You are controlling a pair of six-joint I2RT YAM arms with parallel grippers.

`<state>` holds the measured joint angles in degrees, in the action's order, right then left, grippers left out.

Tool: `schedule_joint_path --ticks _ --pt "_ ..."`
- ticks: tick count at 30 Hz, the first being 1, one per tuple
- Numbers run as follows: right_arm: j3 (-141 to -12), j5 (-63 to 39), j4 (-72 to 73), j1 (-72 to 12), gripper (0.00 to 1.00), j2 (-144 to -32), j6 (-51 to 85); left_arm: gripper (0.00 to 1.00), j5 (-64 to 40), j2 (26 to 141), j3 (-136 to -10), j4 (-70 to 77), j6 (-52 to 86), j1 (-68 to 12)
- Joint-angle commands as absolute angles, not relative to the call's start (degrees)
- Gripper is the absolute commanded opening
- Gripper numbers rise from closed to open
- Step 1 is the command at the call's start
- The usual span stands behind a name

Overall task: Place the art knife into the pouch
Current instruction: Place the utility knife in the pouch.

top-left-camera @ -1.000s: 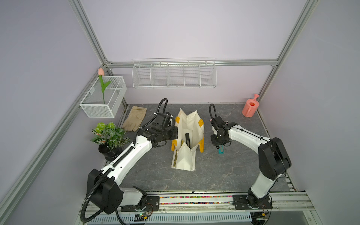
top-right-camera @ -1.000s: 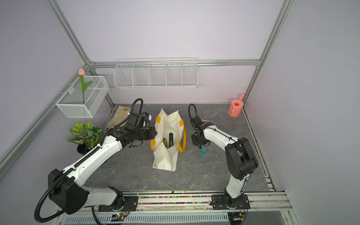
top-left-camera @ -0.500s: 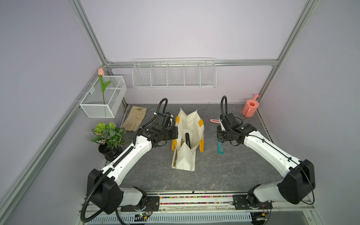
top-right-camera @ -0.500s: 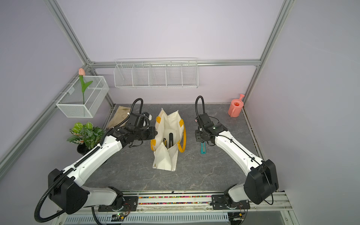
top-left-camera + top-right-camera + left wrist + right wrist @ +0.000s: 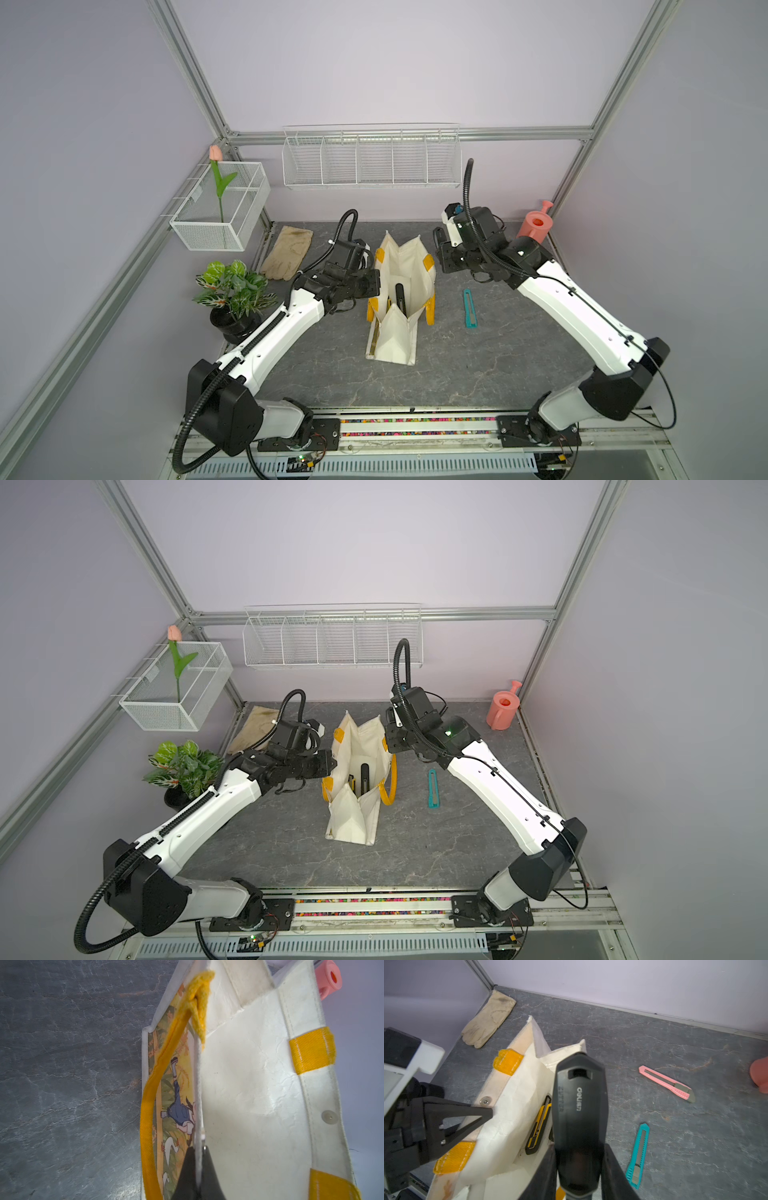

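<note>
The right hand (image 5: 579, 1148) grips a black moulded-plastic art knife (image 5: 579, 1105), jaws partly closed round its body, its nose out over the cream fabric pouch (image 5: 508, 1105) just ahead and below. The left hand (image 5: 197, 1169) is clamped on the pouch's rim, holding it open. The right hand should probably carry the knife past the rim, tilt it nose-down, then release.

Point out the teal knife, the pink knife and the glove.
teal knife (image 5: 468, 309): in a top view, middle of its body.
pink knife (image 5: 666, 1083): right wrist view, middle of its body.
glove (image 5: 287, 257): in a top view, its palm.
</note>
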<state>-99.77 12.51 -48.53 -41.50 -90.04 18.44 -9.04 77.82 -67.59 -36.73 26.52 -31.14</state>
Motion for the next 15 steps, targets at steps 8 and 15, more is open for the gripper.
schedule_joint_path --ticks 8,15 --pt "-105.6 8.1 -46.8 -47.6 0.07 -104.2 19.3 0.00 -9.3 77.6 -68.9 -37.8 26.1 -30.9" --pt "-104.9 6.7 -46.1 -48.8 0.07 -110.0 20.8 0.00 -9.7 77.3 -69.1 -37.8 25.9 -30.9"
